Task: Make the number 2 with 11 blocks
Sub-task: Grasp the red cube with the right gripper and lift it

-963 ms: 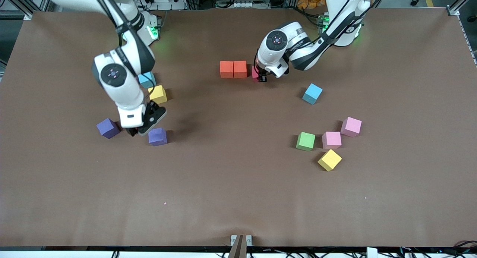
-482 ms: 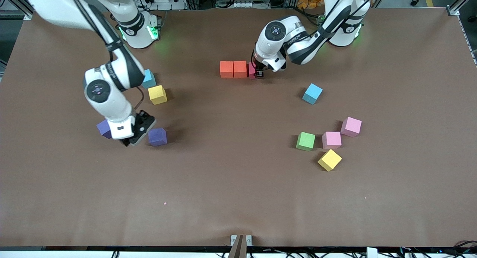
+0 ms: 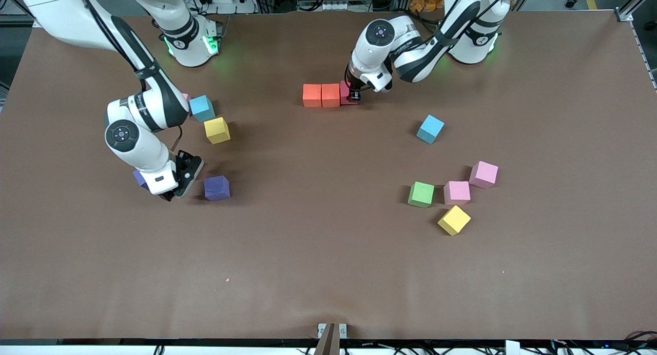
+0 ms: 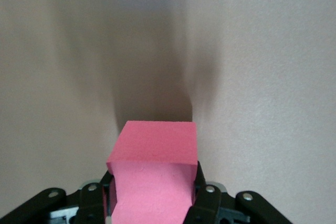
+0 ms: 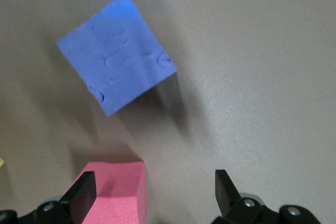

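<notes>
Placement of third top-row block, front view used as the clock face.

Left hand [image 3: 354, 96] was clamped on the red block [image 3: 347, 93], low on the tabletop [image 3: 328, 273] at the 3 o'clock end of the pair of orange blocks [image 3: 311, 95]. Over the last second it had carried that block in from a small gap until it stood against the pair. The left wrist view showed the block [image 4: 155, 171] squeezed between both fingers, bare surface ahead.

Right hand [image 3: 172, 191], fingers apart and holding nothing, had swung off toward 9 o'clock, away from one purple block [image 3: 216, 188], and hung low over the second purple block [image 3: 138, 178], now mostly hidden under the wrist. Its wrist view showed a purple cube [image 5: 116, 60] ahead and a pinkish-red block [image 5: 118, 192] just beside one finger [image 5: 84, 192]; contact could not be told.

Judgement: top bar of the number 2 looked complete at three wide once released. About ten blocks remained; green [image 3: 421, 194], two pink and one yellow sat loose at about 4 o'clock from the row.
</notes>
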Robot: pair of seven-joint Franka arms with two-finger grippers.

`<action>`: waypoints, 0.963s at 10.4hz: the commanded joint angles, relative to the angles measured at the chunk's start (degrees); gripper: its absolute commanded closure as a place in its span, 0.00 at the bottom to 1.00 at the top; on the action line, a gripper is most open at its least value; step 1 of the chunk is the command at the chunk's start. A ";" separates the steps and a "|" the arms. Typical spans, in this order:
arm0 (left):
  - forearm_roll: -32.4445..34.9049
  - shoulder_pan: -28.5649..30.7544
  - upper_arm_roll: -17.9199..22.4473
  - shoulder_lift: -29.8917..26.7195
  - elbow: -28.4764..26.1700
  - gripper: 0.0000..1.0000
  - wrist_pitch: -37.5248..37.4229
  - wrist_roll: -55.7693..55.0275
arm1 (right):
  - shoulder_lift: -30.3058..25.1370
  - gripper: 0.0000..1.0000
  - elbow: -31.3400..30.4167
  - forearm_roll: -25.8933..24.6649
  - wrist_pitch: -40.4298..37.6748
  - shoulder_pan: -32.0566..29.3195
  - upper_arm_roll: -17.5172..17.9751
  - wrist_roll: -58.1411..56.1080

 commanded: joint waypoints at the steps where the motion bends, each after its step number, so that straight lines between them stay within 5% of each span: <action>1: 1.02 -0.28 0.04 -1.43 -1.15 0.76 1.13 -0.90 | -3.12 0.00 -1.61 0.34 -2.53 -3.19 1.26 -5.04; 10: 3.23 0.07 0.75 0.68 -0.44 0.75 2.18 -0.81 | -4.52 0.00 -6.44 0.43 -0.95 -5.47 3.10 -8.39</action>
